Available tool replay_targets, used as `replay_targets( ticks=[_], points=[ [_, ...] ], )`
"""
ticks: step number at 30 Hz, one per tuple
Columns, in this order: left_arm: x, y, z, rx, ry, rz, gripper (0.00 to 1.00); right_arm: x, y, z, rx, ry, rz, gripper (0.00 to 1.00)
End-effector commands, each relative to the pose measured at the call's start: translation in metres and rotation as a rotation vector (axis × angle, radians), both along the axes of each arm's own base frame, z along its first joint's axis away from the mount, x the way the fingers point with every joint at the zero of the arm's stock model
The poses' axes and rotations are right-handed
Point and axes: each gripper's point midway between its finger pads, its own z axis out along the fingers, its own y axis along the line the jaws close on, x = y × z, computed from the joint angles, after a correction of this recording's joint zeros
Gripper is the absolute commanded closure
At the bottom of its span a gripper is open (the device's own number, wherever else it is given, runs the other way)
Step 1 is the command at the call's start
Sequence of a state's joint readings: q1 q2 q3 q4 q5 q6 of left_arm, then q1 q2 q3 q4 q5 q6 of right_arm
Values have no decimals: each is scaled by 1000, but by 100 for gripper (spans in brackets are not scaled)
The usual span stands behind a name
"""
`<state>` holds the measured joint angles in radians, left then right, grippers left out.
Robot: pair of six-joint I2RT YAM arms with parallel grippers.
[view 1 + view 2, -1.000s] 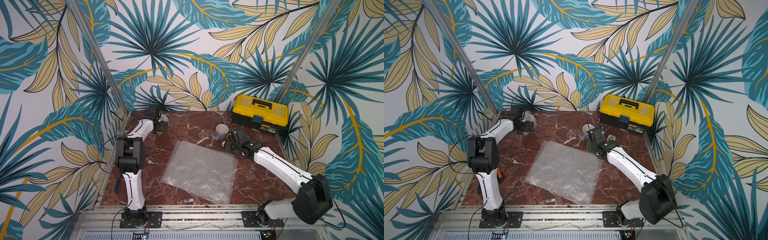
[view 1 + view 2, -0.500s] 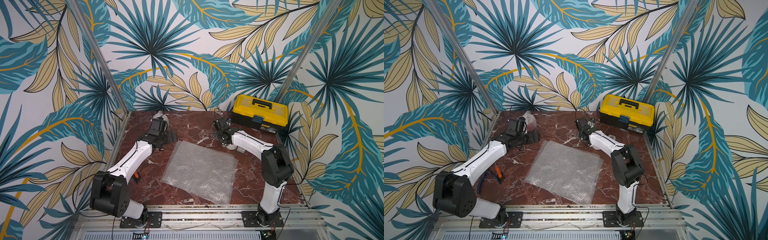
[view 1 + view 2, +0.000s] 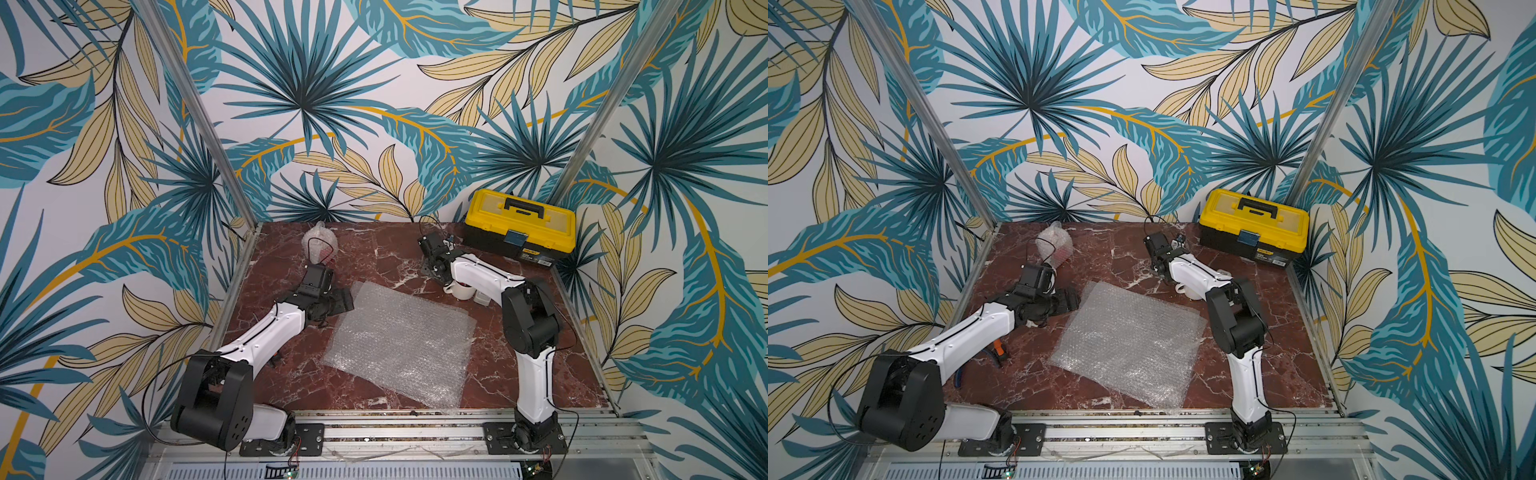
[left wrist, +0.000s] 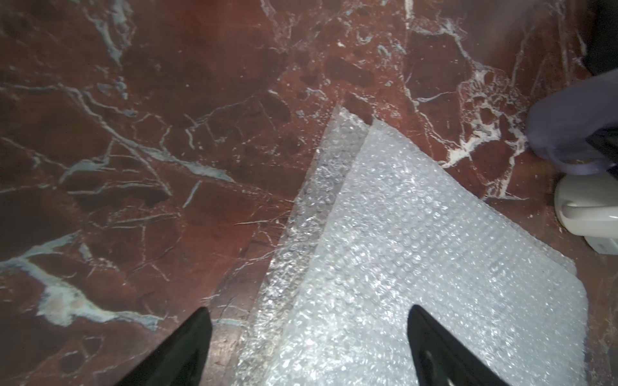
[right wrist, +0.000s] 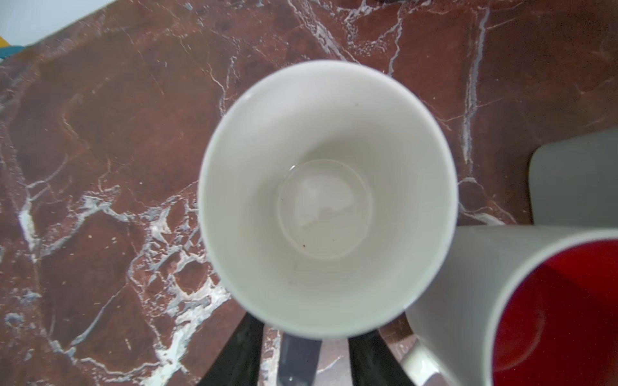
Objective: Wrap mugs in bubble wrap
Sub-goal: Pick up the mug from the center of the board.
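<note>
While right pincer (image 5: 301,334) brackets handle (image 5: 299,362) of lavender mug (image 5: 327,200), bubble wrap (image 3: 399,340) flat

bubble wrap (image 3: 399,340) lies flat, centred; lavender mug (image 5: 327,200) upright just beside white red-lined mug (image 5: 521,307).

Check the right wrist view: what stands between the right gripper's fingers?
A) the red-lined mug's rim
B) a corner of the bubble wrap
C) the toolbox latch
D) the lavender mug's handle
D: the lavender mug has its handle in the gap of the right gripper, with marble showing on either side, so it is not yet pinched.
</note>
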<state>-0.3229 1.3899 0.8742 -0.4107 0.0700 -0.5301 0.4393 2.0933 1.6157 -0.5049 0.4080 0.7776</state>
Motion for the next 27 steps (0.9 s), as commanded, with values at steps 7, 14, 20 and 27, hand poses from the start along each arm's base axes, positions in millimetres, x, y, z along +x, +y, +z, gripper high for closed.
replay_targets(
  ticks=[7,14,20,27],
  points=[
    [10,-96,8,-19,-70,-306,32,8,1,7,10,-15,42,89],
    [36,-127,-22,4,-15,-330,45,7,8,61,68,-141,108,100],
    [53,-124,-50,52,40,-254,50,-19,5,106,127,-225,161,100],
    [52,-92,-87,145,146,-91,50,-62,-7,133,161,-263,184,100]
  ],
)
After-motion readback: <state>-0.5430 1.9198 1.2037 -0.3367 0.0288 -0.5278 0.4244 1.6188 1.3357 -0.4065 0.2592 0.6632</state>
